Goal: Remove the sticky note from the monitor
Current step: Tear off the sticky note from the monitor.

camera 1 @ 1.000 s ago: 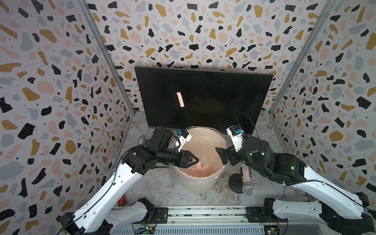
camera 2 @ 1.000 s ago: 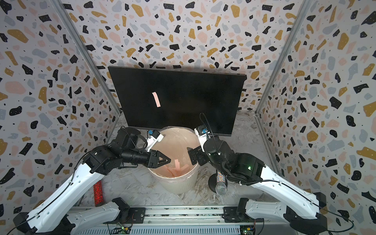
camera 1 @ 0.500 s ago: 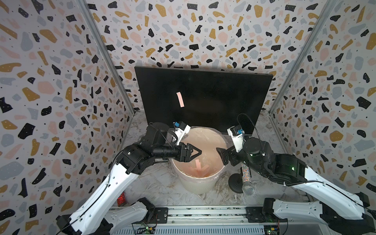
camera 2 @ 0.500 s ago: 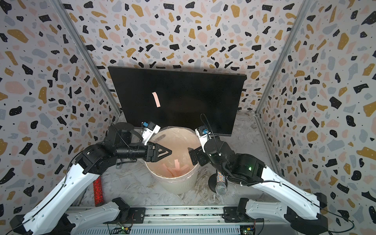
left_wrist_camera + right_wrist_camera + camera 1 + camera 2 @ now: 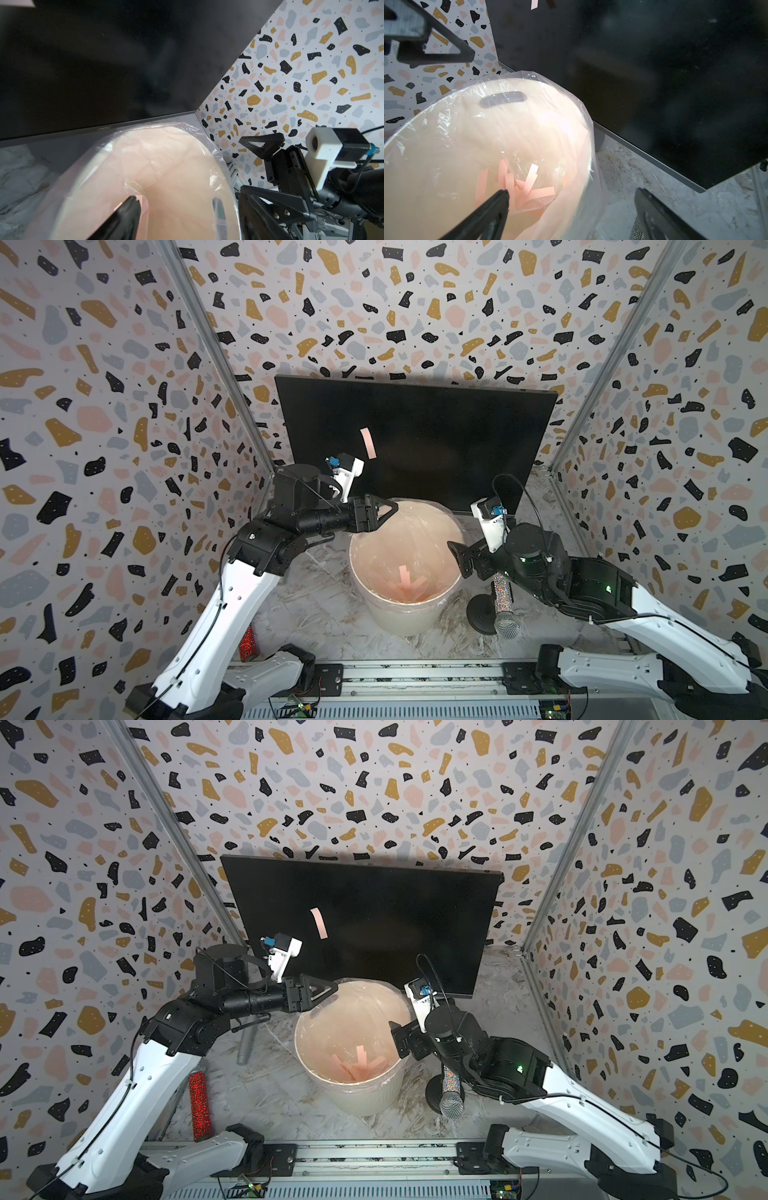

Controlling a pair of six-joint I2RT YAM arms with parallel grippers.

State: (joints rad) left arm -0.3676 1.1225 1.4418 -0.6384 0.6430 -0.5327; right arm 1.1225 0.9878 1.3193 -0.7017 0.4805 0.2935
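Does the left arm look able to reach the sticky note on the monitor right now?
Probably yes: the left gripper is open over the bin rim, the sticky note sits just above it on the monitor, nothing between.

left arm [image 5: 245, 597] higher, jaws wider

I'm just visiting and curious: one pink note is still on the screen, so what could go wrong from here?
The thin sticky note clings to the monitor, so the open left gripper might scrape it or pinch nothing. That gripper hangs over the rim of the bin, where the loose plastic liner could snag it. The right gripper is close to a microphone on a stand; its arm might knock it over.
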